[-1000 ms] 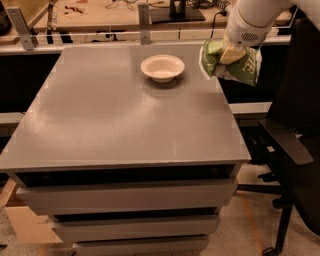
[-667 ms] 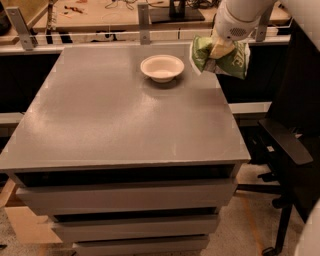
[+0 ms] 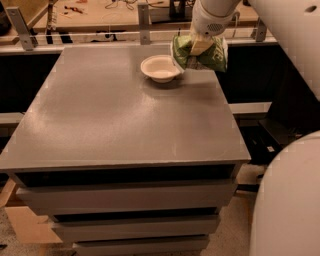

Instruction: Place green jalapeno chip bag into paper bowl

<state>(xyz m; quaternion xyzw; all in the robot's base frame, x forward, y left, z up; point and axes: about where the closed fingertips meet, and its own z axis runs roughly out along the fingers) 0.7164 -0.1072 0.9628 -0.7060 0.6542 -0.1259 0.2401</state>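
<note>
Lettering unreadable on crumpled green jalapeno chip bag (image 3: 214, 56); arm (image 3: 212, 14) cut off at top edge. Clamped tight at upper middle by gripper (image 3: 199, 46), far finger hidden behind foil. Hanging below and around jaws, airborne just right of paper bowl (image 3: 160, 68), left corner over its rim, above table (image 3: 125, 120).

a workshop or lab: wire-strewn workbench (image 3: 100, 15) behind a grey table (image 3: 125, 115), end effector (image 3: 200, 47) over its far edge.
</note>
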